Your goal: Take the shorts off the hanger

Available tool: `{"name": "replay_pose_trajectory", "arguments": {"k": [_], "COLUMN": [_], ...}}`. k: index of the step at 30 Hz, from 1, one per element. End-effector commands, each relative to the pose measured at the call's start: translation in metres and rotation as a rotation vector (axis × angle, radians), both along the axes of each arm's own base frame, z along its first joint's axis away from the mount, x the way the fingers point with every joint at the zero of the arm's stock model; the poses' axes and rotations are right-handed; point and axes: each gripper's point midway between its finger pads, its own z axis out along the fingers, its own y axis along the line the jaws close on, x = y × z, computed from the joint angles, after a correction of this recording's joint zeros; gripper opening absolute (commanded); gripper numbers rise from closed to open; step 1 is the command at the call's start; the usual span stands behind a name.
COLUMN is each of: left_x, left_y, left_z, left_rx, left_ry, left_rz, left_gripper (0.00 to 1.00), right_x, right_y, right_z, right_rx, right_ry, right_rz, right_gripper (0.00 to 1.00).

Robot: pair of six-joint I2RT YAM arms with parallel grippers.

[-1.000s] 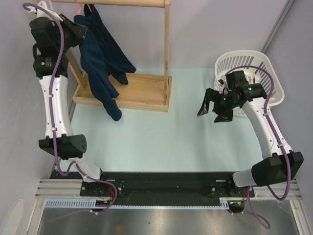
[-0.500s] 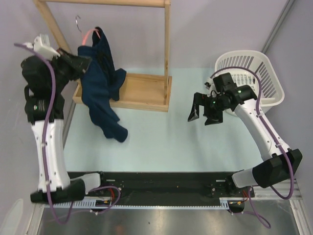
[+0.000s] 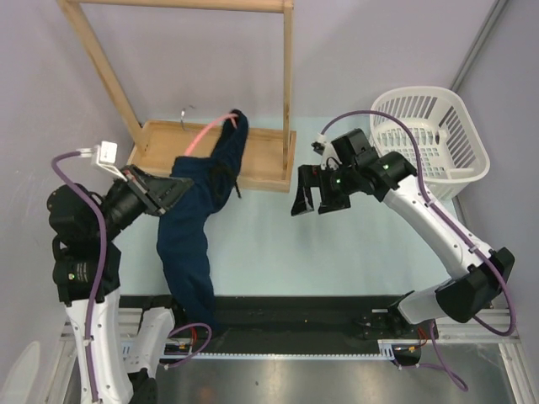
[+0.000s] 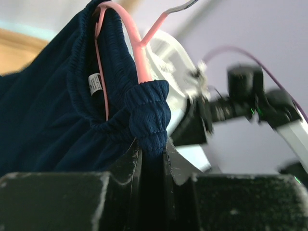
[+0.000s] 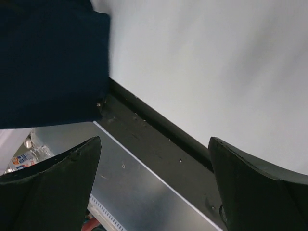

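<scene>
The navy shorts (image 3: 189, 231) hang in the air in front of the wooden rack, with one leg trailing down toward the table's near edge. My left gripper (image 3: 165, 192) is shut on a bunched fold of their waistband (image 4: 150, 126). The pink hanger (image 3: 207, 132) is still threaded through the waistband and tilts up over the rack's base, its metal hook (image 3: 185, 109) free of the rail. In the left wrist view the hanger (image 4: 135, 53) rises just above the pinched fold. To the right of the shorts my right gripper (image 3: 306, 200) is open and holds nothing. Its wrist view shows the shorts (image 5: 48, 62) at upper left.
The wooden rack (image 3: 288, 76) stands at the back left on its tray base (image 3: 257, 158). A white basket (image 3: 459, 109) sits at the back right. The black arm rail (image 3: 286, 313) runs along the near edge, where the hanging shorts leg reaches.
My left arm has pulled the shorts and hanger off the rack's top rail, down and toward the near edge. The right gripper has moved left from the basket toward the shorts, still open.
</scene>
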Motion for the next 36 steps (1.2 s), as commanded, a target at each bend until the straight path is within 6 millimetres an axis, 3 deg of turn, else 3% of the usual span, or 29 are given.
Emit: {"name": "replay_pose_trajectory", "arguments": {"k": [1,9,10,14,17,19,21,23,24,26,27,29,33,34,36], "left_x": [-0.034,-0.056,-0.06,-0.07,-0.067,-0.067,-0.062,-0.064,-0.062,-0.062,-0.062,-0.061,-0.059,-0.058,-0.061], "left_y": [-0.038,-0.058,-0.066,-0.099,-0.122,-0.13,-0.133,-0.135,-0.137,-0.138,-0.138,-0.139,-0.141,-0.142,-0.143], "left_z": [0.002,-0.004,-0.003,0.006,0.009,0.013,0.016,0.016,0.015,0.013,0.01,0.008,0.005,0.005,0.005], "left_rx": [-0.067,-0.145,-0.162,-0.187,-0.205,-0.208,-0.199,-0.188,-0.184,-0.168,-0.164,-0.17,-0.176,-0.175,-0.178], "left_ry": [-0.038,0.021,0.036,0.019,0.021,0.011,0.01,0.013,0.025,0.033,0.048,0.063,0.065,0.064,0.071], "left_rz": [-0.334,-0.569,-0.635,-0.758,-0.797,-0.819,-0.825,-0.862,-0.873,-0.89,-0.893,-0.902,-0.92,-0.924,-0.95], "left_gripper": [0.0,0.0,0.0,0.0,0.0,0.0,0.0,0.0,0.0,0.0,0.0,0.0,0.0,0.0,0.0], "right_x": [0.001,-0.003,-0.003,0.014,0.017,0.017,0.019,0.006,0.005,-0.004,-0.002,-0.009,-0.012,-0.014,-0.021], "right_y": [0.028,0.042,0.042,0.037,0.037,0.026,0.013,-0.002,-0.004,-0.018,-0.022,-0.034,-0.031,-0.029,-0.023], "right_z": [0.075,0.172,0.193,0.22,0.22,0.215,0.207,0.217,0.2,0.208,0.195,0.205,0.184,0.177,0.171], "right_rx": [0.177,0.359,0.39,0.408,0.395,0.335,0.282,0.307,0.29,0.301,0.292,0.362,0.394,0.384,0.355], "right_ry": [-0.241,-0.465,-0.525,-0.567,-0.571,-0.63,-0.673,-0.736,-0.72,-0.793,-0.769,-0.808,-0.786,-0.778,-0.841], "right_rz": [0.065,0.126,0.13,0.05,0.061,0.08,0.089,0.122,0.141,0.132,0.116,0.095,0.172,0.203,0.301], "right_gripper": [0.98,0.95,0.93,0.88,0.84,0.84,0.84,0.84,0.84,0.84,0.84,0.84,0.77,0.7,0.65]}}
